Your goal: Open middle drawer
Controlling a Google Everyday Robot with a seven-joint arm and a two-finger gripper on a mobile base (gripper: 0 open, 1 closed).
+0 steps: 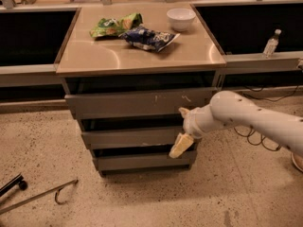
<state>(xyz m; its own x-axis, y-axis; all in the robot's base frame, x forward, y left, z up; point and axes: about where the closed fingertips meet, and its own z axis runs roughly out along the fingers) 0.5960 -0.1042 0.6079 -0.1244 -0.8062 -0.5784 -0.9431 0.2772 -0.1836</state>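
Note:
The middle drawer (130, 137) is the plain grey front between a taller scratched front (137, 103) above and a smaller front (142, 162) below. It looks nearly flush with the cabinet, with a dark gap above it. My gripper (181, 145), pale yellow at the end of a white arm (246, 119), is in front of the right end of the middle drawer's front, pointing down and to the left. Its tip reaches below the drawer's lower edge.
On the cabinet's tan top (118, 56) lie a green bag (115, 25), a blue bag (149, 37) and a white bowl (181, 18). A water bottle (271, 43) stands on the right ledge. Cables (255, 136) lie on the right floor, a metal hooked rod (42, 196) on the left.

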